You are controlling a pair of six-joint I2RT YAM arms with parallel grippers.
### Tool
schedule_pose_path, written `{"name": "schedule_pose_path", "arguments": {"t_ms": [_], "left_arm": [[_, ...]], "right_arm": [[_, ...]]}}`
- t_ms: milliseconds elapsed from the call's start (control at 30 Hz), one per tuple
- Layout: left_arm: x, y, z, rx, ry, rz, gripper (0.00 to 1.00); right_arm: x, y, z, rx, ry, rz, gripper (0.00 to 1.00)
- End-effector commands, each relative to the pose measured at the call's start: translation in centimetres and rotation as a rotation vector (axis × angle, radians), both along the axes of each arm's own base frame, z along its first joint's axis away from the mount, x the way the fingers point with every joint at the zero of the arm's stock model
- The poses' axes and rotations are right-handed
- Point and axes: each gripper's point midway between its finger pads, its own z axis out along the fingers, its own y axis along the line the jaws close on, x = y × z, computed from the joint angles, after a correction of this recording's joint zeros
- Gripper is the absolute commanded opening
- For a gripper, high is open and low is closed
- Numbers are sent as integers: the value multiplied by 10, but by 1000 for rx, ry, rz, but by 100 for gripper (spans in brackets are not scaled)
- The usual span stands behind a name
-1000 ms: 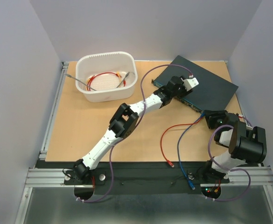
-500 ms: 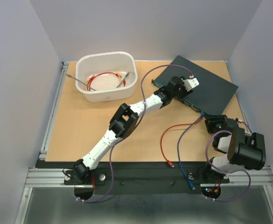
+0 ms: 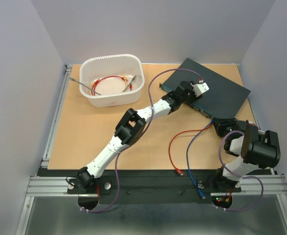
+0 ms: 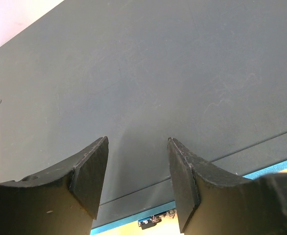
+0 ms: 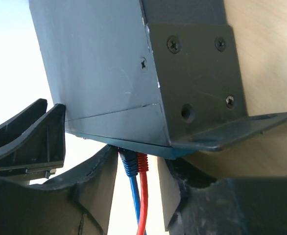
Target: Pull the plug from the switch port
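Left end effector (image 4: 136,147), fingers spread, is placed atop the flat dark blue-grey metal switch (image 4: 158,73) at the desk's (image 3: 94,132) far right, presumably as bracing. Right end effector (image 5: 137,164) is closing astride the seated blue plastic plug (image 5: 127,163) and red plastic plug (image 5: 142,164).

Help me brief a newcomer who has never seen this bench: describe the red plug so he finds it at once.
Start at the dark blue-grey switch at the far right of the table. At its socketed edge, by the corner bracket, two plugs sit inside the right gripper. The red plug is the one nearer the bracket, beside the blue plug.
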Motion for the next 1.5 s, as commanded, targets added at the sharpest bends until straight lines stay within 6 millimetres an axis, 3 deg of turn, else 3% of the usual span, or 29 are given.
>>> {"name": "schedule_pose_path", "arguments": {"t_ms": [0, 267, 367, 567, 700, 833, 1000, 1100, 1200, 1367, 1467], "left_arm": [[-6, -8, 63, -82, -72, -20, 62], [-7, -8, 66, -83, -76, -21, 62], [-7, -7, 62, -75, -72, -21, 62], [-15, -9, 54, -52, -40, -56, 62], [-43, -19, 52, -3, -4, -192, 63], [-53, -28, 48, 40, -39, -209, 64], [-69, -33, 49, 58, -23, -299, 67], [-93, -36, 53, 106, -15, -421, 72], [-95, -33, 40, 167, -50, -448, 77], [-108, -26, 9, 260, -39, -496, 78], [-93, -28, 13, 256, -99, -409, 79]], "right_arm": [[9, -8, 6, -40, -34, -14, 41], [15, -12, 8, -84, -64, -11, 18], [16, -13, 9, -107, -75, -3, 1], [12, -3, 9, -93, -81, 42, 1], [-2, 13, 3, -43, -64, 86, 1], [-16, 33, -3, -10, -40, 129, 0], [-23, 37, -4, -18, -32, 138, 0], [-22, 40, -1, -14, -39, 158, 1], [-24, 44, 0, -1, -43, 174, 0], [-28, 49, 0, -7, -25, 215, 0], [-35, 54, -4, 3, 2, 224, 0]]}}
